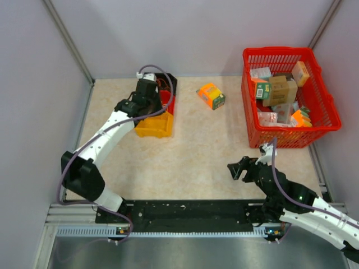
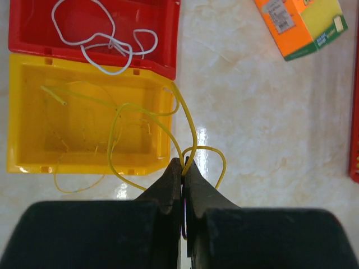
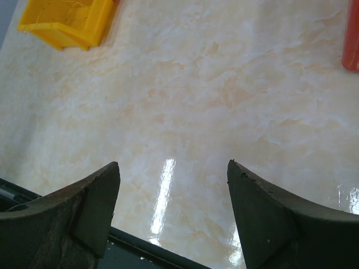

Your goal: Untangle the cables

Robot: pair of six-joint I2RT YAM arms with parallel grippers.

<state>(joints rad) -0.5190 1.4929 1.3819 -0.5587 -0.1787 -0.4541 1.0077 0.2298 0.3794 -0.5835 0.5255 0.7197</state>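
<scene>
Because the yellow wire (image 2: 134, 109) is thin, light and springy, it will likely keep its curls and drag along instead of lying flat. A grip is best taken on 1 single strand, away from any crossing. The left hand (image 2: 183, 168) has its 2 fingers closed tight on that wire high up near the corner of the yellow bin (image 2: 25, 112). From there the strand hangs down and spreads in loose loops inside the bin, and 1 small loop hangs well above the glossy, marbled desk (image 2: 269, 140) beside the fingers. A white wire (image 2: 106, 42), equally limp, curls around what looks like a knot in the adjoining red bin (image 2: 162, 28). Both bins are hard, smooth plastic. The right hand (image 3: 173, 168) hangs wide open above the desk, holding nothing.
</scene>
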